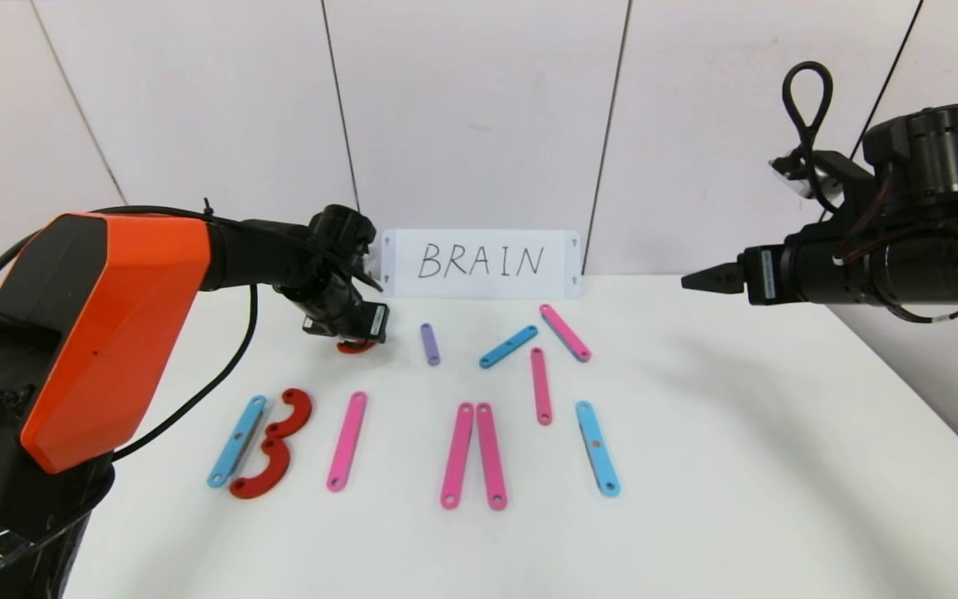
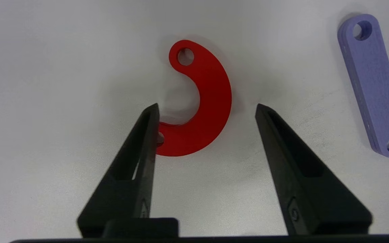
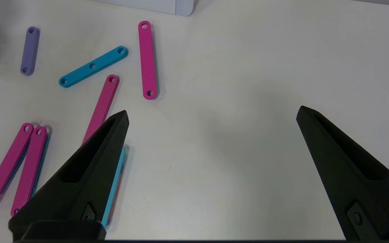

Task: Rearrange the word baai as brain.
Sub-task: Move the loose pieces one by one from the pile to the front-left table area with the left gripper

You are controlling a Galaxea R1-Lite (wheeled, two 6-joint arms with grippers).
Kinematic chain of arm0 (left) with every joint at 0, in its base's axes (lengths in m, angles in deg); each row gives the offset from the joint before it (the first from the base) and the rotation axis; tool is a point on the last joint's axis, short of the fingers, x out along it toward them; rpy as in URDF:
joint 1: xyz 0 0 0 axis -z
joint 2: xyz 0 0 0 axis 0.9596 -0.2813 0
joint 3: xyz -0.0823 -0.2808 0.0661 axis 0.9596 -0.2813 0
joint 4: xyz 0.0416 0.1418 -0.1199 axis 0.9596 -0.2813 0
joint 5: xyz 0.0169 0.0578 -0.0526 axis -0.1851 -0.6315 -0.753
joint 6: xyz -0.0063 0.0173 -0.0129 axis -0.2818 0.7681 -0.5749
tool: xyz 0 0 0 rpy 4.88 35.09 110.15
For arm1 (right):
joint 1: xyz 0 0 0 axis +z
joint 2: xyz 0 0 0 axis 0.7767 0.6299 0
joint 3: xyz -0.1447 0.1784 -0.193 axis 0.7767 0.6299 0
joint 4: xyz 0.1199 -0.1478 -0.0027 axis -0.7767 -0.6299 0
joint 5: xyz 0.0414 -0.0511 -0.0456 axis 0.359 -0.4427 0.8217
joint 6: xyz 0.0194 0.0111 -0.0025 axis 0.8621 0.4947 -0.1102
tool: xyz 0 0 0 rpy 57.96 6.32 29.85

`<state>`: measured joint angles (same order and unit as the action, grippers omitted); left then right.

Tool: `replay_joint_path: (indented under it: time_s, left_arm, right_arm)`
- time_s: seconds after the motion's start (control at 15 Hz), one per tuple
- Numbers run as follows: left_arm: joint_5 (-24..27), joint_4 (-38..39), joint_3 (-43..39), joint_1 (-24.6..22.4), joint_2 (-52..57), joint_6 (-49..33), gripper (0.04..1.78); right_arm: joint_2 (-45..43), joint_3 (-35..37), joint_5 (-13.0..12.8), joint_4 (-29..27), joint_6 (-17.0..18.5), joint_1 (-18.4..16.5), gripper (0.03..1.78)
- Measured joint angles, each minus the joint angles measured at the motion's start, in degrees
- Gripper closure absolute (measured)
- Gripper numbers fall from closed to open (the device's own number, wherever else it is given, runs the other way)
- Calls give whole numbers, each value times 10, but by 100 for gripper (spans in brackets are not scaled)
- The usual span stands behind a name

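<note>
The word's flat pieces lie on the white table (image 1: 737, 466). At the front left a light-blue strip (image 1: 237, 440) and two red curves (image 1: 273, 445) form a B, with a pink strip (image 1: 347, 440) beside it. Two pink strips (image 1: 474, 454) lie side by side in the middle. A third red curve (image 2: 199, 101) lies at the back left under my open left gripper (image 2: 206, 109); one finger (image 2: 145, 141) covers its end, the other stands clear. The purple strip (image 1: 430, 344) also shows in the left wrist view (image 2: 373, 84). My right gripper (image 3: 211, 116) is open and empty, held high at the right.
The white card reading BRAIN (image 1: 481, 263) leans on the back wall. A light-blue strip (image 1: 508, 346), two pink strips (image 1: 565, 332) (image 1: 540, 385) and another light-blue strip (image 1: 597, 448) lie loose right of centre. The table's right part is bare.
</note>
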<state>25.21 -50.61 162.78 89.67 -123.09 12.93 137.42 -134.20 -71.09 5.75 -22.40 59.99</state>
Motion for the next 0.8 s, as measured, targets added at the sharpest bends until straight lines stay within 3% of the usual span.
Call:
replay_joint_path:
  time_s: [0.13,0.27,0.8]
  left_arm:
    - [0,-1,0,0,-2,0,126]
    - [0,-1,0,0,-5,0,150]
    - [0,-3,-1,0,-5,0,153]
  right_arm:
    - [0,0,0,0,0,0,7]
    - [0,0,0,0,0,0,7]
    - [0,0,0,0,0,1,7]
